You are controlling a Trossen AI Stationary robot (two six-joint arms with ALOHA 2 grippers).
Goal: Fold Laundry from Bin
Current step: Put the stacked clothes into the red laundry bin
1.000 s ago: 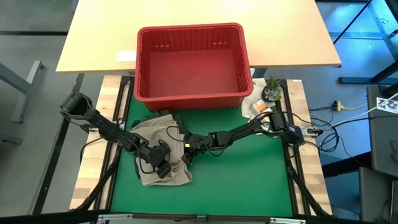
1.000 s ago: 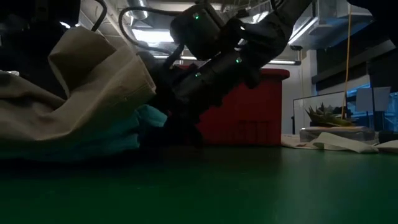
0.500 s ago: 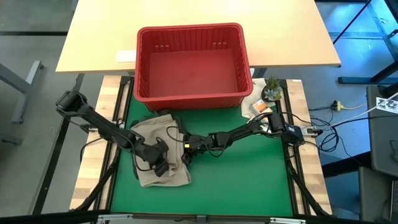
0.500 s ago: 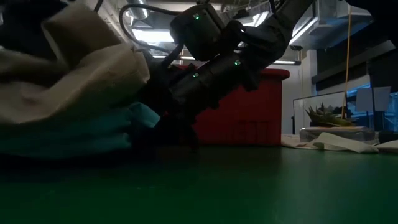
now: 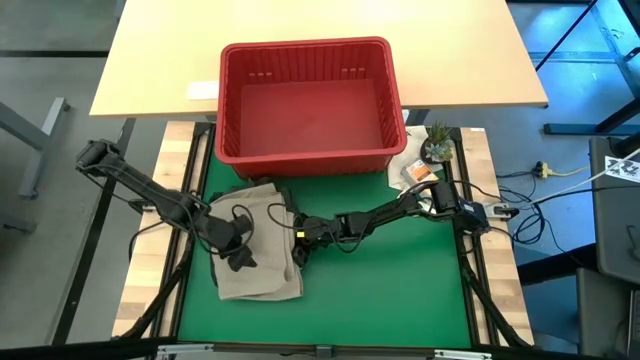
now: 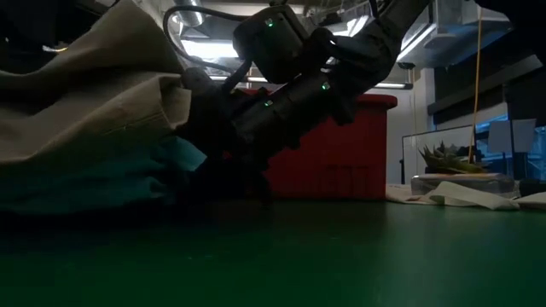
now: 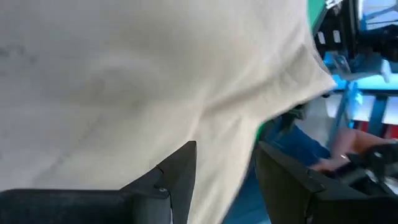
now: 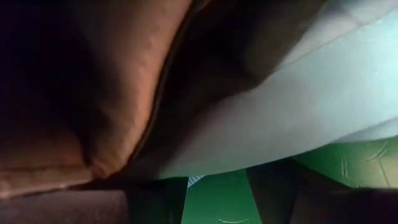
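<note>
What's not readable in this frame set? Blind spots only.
- Right gripper: high view, fingertips buried at the edge of the beige garment.
- Left gripper: high view too small; left wrist view shows fingers over beige cloth, grip unclear.
- Teal garment: low and right wrist views only, mostly under the beige one.
- Bin: looks empty from above.

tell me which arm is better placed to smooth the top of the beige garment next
Left, probably. The left gripper sits over the middle of the beige garment, with cloth filling its wrist view. The right gripper is at the stack's right edge, low against the layers.
</note>
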